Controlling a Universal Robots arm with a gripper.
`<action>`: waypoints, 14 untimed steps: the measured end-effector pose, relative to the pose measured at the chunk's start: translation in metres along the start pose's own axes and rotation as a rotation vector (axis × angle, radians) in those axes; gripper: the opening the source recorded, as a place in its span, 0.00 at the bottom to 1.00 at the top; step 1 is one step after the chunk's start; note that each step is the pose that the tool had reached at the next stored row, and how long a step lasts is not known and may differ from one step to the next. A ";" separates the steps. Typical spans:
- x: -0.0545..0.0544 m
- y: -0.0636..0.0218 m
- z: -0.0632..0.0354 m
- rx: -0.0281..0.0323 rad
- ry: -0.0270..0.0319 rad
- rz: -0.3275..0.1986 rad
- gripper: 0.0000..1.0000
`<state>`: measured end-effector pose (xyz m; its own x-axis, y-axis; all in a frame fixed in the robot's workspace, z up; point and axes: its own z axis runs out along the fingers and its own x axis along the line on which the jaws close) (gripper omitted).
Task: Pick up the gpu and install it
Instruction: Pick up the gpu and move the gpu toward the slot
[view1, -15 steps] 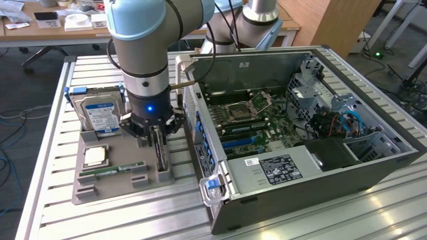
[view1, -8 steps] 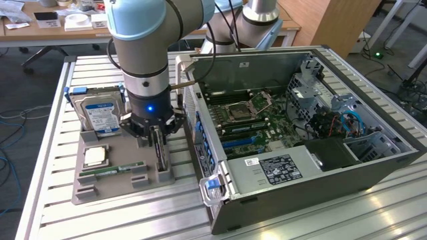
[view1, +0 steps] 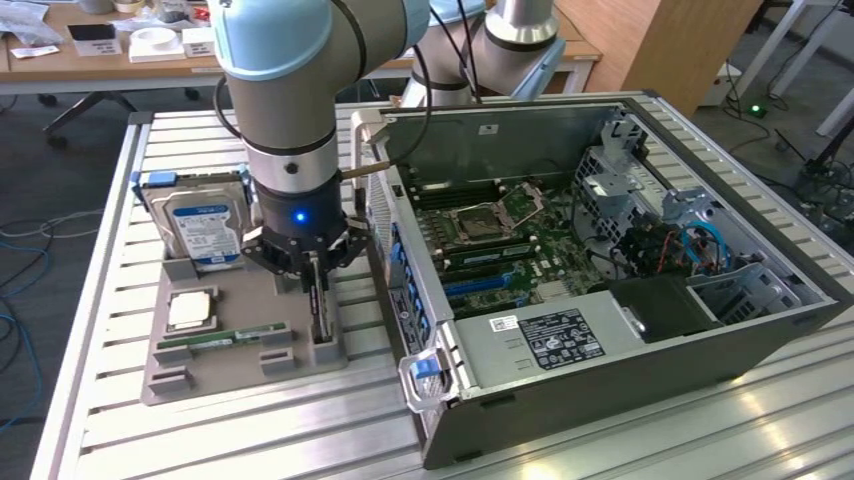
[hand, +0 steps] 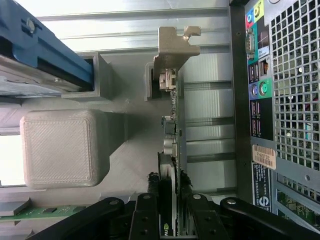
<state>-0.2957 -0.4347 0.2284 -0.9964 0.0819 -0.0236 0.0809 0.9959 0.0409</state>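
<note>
The gpu (view1: 320, 318) stands on its edge in a slot at the edge of the grey tray (view1: 200, 378) closest to the computer case. In the wrist view the gpu (hand: 173, 125) is a thin card with a metal bracket at its far end. My gripper (view1: 316, 285) hangs straight above the card. Its black fingers (hand: 152, 192) press against both faces of the card's near end, so the gripper (hand: 169, 182) is shut on it. The card still sits in its holder.
The open computer case (view1: 601, 300) lies right beside the tray, motherboard (view1: 494, 240) exposed; its rear port panel (hand: 260, 95) is close to the card. The tray also holds a hard drive (view1: 200, 230), a CPU (view1: 191, 310) and a green memory stick (view1: 220, 340).
</note>
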 end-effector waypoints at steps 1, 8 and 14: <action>0.000 0.0000 0.0000 0.0000 -0.0001 0.000 0.26; 0.000 0.0000 0.0002 -0.0007 0.0011 -0.026 0.26; 0.000 0.0002 -0.0030 -0.0007 0.0009 -0.026 0.26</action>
<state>-0.2957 -0.4346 0.2314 -0.9982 0.0559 -0.0237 0.0549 0.9976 0.0410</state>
